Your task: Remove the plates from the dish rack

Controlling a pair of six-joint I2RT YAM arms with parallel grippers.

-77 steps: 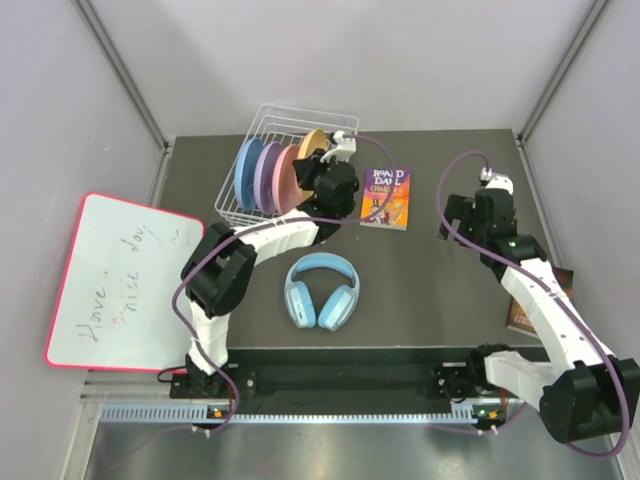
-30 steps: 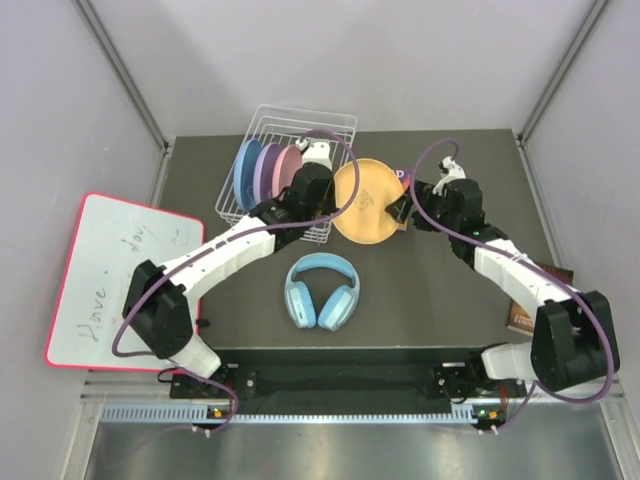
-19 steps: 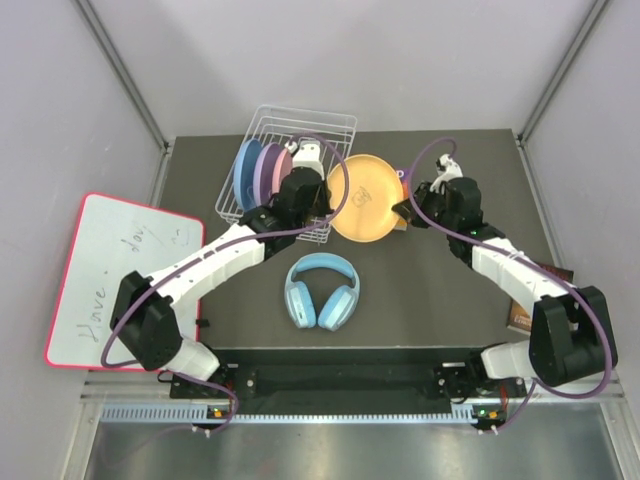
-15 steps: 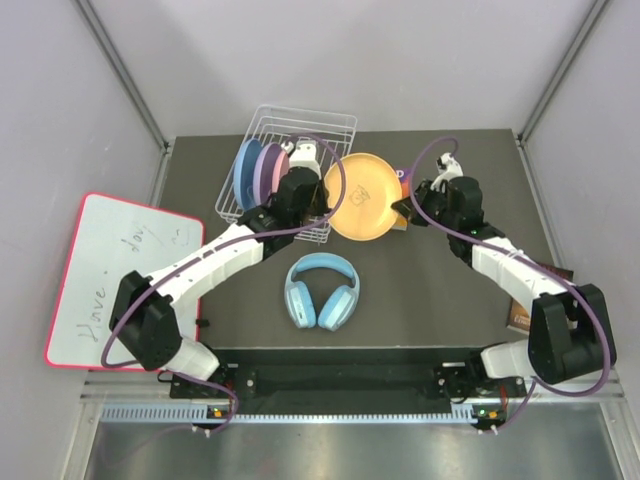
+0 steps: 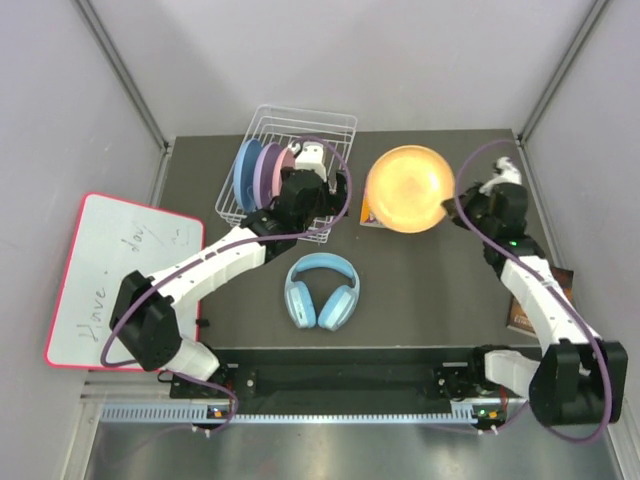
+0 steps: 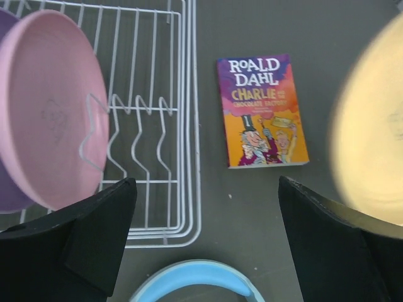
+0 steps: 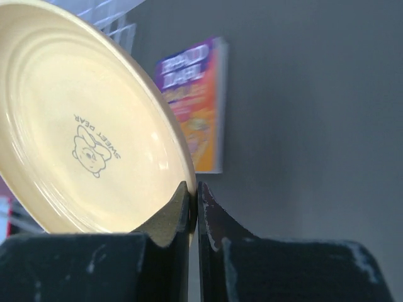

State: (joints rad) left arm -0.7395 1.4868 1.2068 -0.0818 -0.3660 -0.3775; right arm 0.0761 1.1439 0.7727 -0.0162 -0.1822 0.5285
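Three stand on edge in the dish rack (image 5: 305, 113), held up by its wires: blue plate (image 5: 243, 172), lilac plate (image 5: 266, 168), pink plate (image 6: 50, 107). Your right gripper (image 7: 194, 195) pinches the orange-yellow plate (image 5: 408, 188) by its rim, right of the rack, ready to lay flat. Your left gripper (image 6: 208, 214) is spread, holding nothing.

The left arm (image 5: 225, 255) and right arm (image 5: 545, 305) are built alike: smooth white shells between chunky black joint housings, each trailed by a thin purple cable (image 5: 457, 200) that bows out in wide loops. The left fingers (image 6: 88, 239) are plain matte-black wedges with flat faces; the right fingers (image 7: 252, 264) are the same black, curving to narrow tips and speckled with pale scuff marks
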